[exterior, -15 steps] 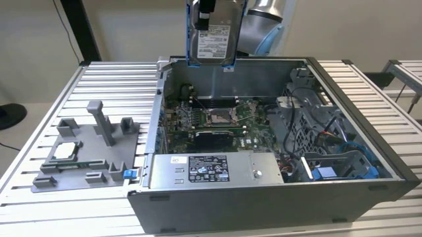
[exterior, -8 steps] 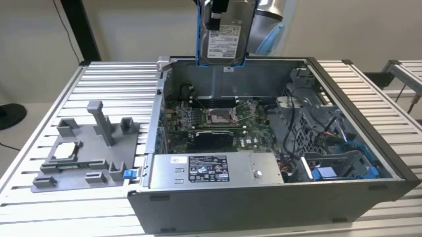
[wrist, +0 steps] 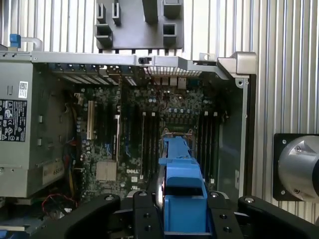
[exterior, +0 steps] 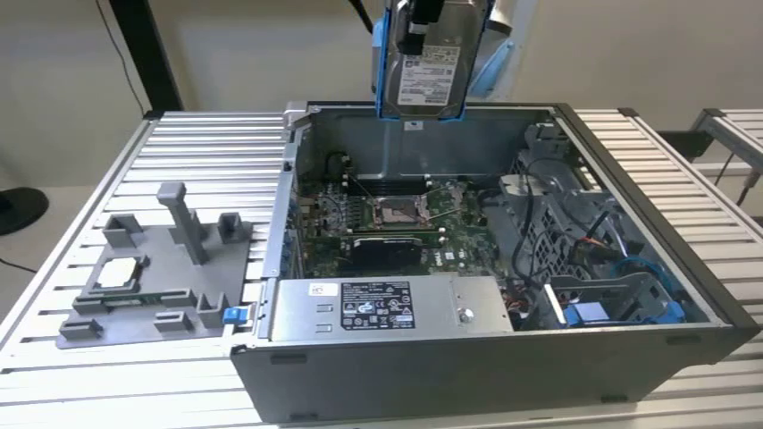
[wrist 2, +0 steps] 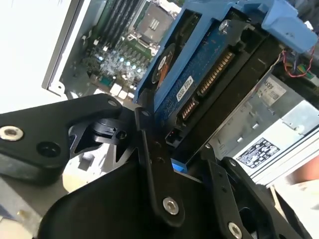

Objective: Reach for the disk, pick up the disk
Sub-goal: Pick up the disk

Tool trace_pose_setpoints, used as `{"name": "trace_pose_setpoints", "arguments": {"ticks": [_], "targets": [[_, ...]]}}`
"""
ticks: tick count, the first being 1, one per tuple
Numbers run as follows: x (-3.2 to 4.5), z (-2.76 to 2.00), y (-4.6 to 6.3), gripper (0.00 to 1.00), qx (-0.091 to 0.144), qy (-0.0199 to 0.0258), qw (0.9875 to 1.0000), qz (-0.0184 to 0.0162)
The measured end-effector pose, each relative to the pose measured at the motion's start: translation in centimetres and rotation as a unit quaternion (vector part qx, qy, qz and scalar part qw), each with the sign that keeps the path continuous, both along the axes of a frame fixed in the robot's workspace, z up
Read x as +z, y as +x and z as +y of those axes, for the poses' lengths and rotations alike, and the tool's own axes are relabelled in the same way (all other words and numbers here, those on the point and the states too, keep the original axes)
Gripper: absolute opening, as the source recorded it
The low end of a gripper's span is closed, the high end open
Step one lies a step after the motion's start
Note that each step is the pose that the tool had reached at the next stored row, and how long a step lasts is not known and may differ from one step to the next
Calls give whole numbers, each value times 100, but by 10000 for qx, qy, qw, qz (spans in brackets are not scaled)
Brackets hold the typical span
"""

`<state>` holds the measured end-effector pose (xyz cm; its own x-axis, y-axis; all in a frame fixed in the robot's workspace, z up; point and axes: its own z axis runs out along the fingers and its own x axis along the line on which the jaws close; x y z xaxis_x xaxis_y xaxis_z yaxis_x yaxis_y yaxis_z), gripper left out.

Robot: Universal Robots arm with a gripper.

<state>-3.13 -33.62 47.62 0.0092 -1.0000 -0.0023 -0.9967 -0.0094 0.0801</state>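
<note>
The disk (exterior: 426, 71) is seen held upright at the top of the exterior view, its white label turned toward the camera and its blue bracket (exterior: 383, 76) running down both sides. It is gripped from above by the gripper (wrist 2: 182, 149), whose black fingers (wrist 2: 153, 169) are clamped against the two sides of the disk in the second wrist view. There the disk's underside, with its circuit board and row of connector pins, is shown between them. In the first wrist view the blue bracket is pinched between the same fingers, and the circuit board (wrist: 149, 124) of the computer is seen well below it.

The disk is carried above the open computer case (exterior: 477, 371), over its far side in the exterior view; no contact between disk and case can be made out. Inside the case, the circuit board is laid flat on the floor. A grey box with a sticker (exterior: 381, 308) is set along the near wall, and a blue drive bay (exterior: 620, 308) is seen in the corner toward the exterior view's right.

The case is stood on a slatted metal table (exterior: 203, 152). Beside it, on the exterior view's left, a grey holder (exterior: 161, 295) is placed, with a small square chip (exterior: 120, 273) lying on it, well apart from the gripper.
</note>
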Motion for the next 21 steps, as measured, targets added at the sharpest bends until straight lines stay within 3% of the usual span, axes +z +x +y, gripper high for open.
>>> {"name": "trace_pose_setpoints", "arguments": {"ticks": [21], "targets": [[0,0,563,0,0,0,10000,20]]}}
